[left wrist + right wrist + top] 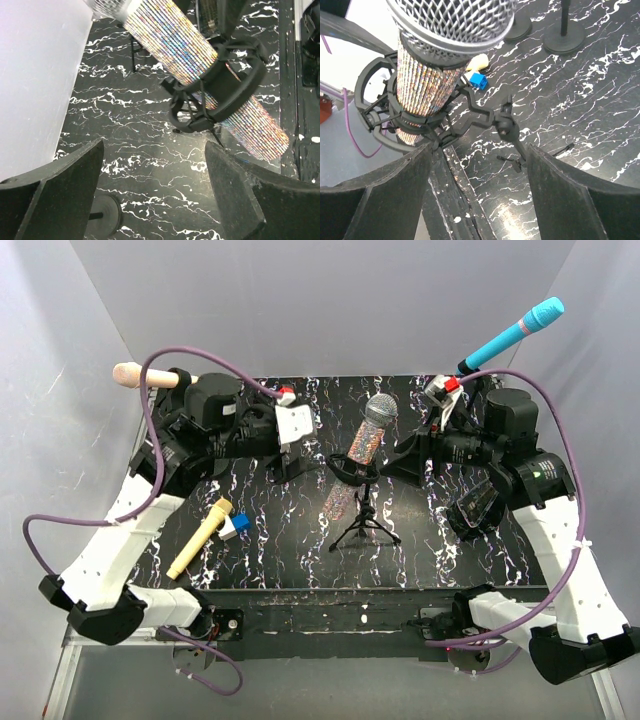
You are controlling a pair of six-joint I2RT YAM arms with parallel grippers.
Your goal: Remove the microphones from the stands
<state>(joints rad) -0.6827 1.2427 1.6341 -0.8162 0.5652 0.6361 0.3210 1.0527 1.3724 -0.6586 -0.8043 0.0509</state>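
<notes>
- Left end effector (pixel 154 155) stands wide open, gripping nothing (veined black bench (pixel 125 105) shows between its fingers).
- Right end effector (pixel 480 160) gapes wide too, empty, facing the mesh head.
- Microphone (pixel 366 430): glittering rainbow-flecked barrel, silver mesh head, tilted, clasped in the black ring mount (pixel 235 95) atop the tripod stand (pixel 365 525), mid-bench between both end effectors, its tail poking below the ring.

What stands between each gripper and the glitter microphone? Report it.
Nothing visible. The left gripper and right gripper face the microphone from either side, jaws open, with bare gaps between. Only the stand's shock mount rings its body.
</notes>
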